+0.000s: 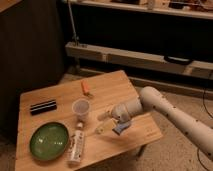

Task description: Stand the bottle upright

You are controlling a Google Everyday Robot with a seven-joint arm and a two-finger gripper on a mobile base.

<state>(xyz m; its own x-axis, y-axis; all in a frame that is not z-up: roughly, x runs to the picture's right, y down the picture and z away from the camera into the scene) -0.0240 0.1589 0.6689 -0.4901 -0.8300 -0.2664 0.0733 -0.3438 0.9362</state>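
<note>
Hovering well above the wooden surface (125,90) near its 4 o'clock edge, the pale fingers (104,115) of the gripper (103,122) stand spread and released, with nothing between them. They point toward 9 o'clock, which suits a sideways approach to something lying low on the wood. The white, speckled arm (165,107) reaches in from 3 o'clock and slopes down, with the wrist still well above the surface.

From the fingers, the small slim clear plastic bottle with a whitish label (76,145) lies at about 8 o'clock, near but not touching them. It lies flat on its side, its length running roughly from 12 to 6 o'clock, just beside the 3 o'clock rim of the round green plate (36,149). So the task is not yet done. I judge this to be the approach before a grasp, and the plate so close by leaves the fingers only the near side to come in from.

A translucent plastic cup (81,109) stands upright at 10 o'clock from the fingers, close to the bottle's far end, and could be knocked during the lift. Farther out, a small orange object (85,88) lies at 11 o'clock. A flat black rectangular object (43,106) lies well apart toward 9 o'clock.
</note>
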